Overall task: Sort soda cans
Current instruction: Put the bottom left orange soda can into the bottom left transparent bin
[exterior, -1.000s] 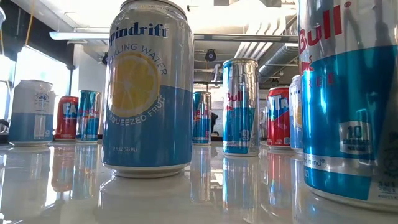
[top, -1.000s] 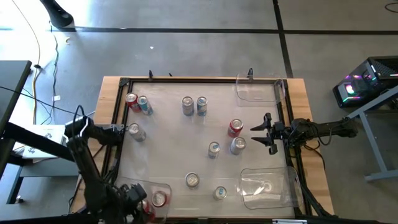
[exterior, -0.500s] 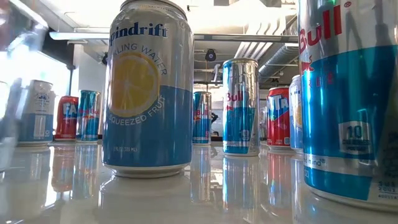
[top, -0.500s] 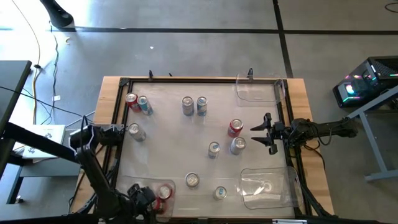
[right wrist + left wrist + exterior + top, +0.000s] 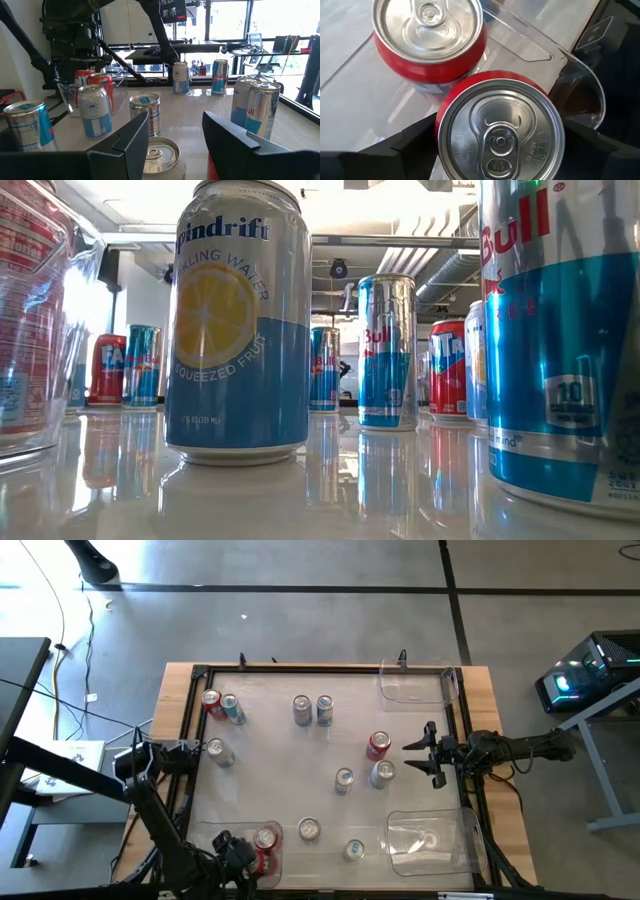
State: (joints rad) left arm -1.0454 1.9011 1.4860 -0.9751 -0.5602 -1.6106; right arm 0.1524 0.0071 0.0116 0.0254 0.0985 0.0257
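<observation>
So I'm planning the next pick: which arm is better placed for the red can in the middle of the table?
Right. Its end effector hangs open beside that red can; the left end effector is at the near-left bin.

- We see the left gripper [image 5: 240,857] low at the table's [image 5: 300,790] near-left corner, fingers spread around a red can [image 5: 501,135].
- The right gripper [image 5: 428,753] hovers at the table's right edge, fingers parted.

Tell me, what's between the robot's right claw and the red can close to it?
A silver-grey can sits partly in the way, just below the straight line from the right gripper to the red can. The high view shows this.
</observation>
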